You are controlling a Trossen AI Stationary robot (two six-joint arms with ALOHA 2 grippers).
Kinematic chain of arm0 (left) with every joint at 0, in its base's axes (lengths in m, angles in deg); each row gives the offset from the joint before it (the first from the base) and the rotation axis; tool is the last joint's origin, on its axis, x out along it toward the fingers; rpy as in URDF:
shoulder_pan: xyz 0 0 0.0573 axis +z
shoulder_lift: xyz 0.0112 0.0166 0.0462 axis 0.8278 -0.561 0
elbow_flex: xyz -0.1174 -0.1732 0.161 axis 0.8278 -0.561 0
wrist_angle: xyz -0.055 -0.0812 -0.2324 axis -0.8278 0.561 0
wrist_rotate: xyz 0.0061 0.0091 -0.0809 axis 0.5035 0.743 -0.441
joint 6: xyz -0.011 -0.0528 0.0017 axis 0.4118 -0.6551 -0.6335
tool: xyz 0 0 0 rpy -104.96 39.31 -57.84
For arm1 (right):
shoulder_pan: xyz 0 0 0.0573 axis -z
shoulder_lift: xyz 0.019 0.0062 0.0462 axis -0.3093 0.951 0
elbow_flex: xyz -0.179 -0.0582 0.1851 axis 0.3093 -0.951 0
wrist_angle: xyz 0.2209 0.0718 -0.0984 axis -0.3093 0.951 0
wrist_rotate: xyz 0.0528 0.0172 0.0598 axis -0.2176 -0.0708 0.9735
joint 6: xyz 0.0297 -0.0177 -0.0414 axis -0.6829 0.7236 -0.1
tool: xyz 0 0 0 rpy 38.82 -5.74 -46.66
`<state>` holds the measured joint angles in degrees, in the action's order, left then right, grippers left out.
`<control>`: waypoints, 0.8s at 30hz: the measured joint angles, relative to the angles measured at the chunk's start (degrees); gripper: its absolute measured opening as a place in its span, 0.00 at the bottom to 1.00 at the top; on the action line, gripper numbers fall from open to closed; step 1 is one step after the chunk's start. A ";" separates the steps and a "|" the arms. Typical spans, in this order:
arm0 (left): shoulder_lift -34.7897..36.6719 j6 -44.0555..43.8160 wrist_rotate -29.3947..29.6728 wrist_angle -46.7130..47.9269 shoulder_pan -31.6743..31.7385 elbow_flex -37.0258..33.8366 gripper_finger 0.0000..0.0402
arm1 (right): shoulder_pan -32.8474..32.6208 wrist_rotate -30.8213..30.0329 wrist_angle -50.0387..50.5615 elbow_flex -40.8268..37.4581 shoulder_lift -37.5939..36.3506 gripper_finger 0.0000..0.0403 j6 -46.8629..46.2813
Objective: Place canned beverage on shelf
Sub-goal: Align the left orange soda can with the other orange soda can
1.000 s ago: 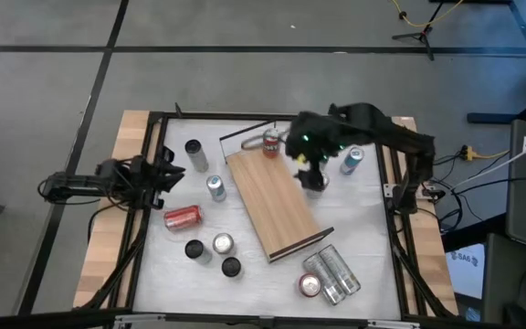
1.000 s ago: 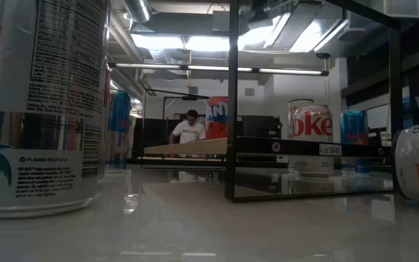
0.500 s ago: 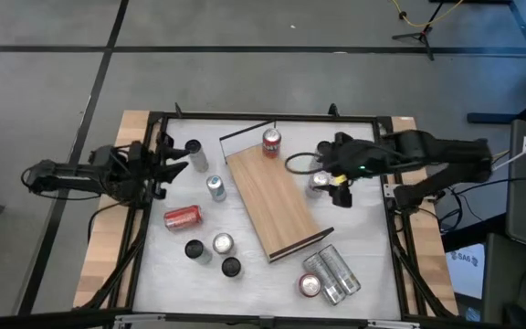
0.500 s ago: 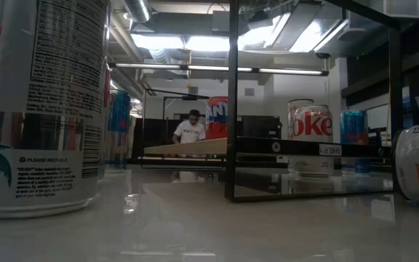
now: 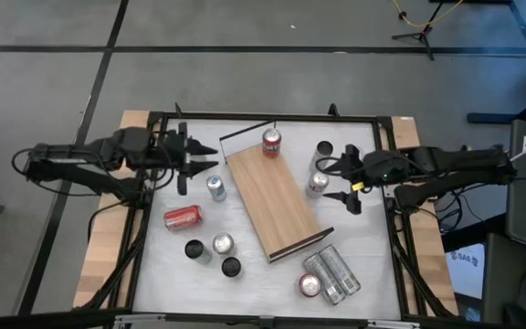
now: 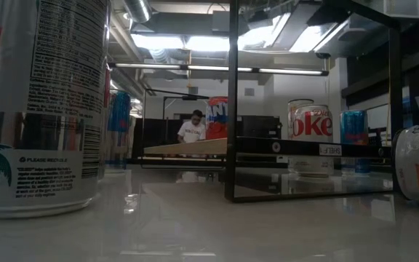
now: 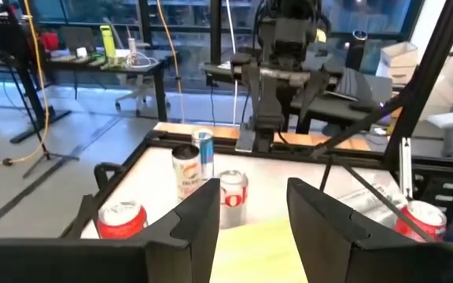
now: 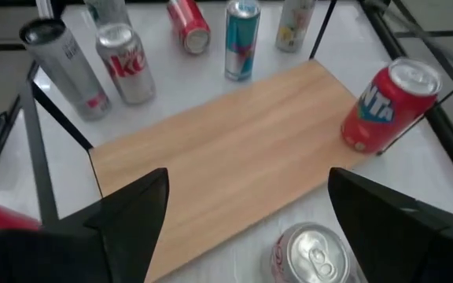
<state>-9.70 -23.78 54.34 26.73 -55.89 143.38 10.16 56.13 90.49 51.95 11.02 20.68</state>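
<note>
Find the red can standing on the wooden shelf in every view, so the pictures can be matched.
High view: red can at the shelf's far end, by the thin black rail.
Low view: centre, standing on the shelf edge.
Left wrist view: lower left.
Right wrist view: right side, on the board's end.
Shared landmark: the shelf.
</note>
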 joint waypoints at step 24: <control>-2.70 -0.37 3.73 1.66 -0.02 0.76 0.57 | 0.00 0.02 -0.40 -0.84 0.57 0.85 0.09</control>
<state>-12.40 -24.15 58.07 28.40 -55.91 144.14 10.16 56.15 90.09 51.11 11.59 20.77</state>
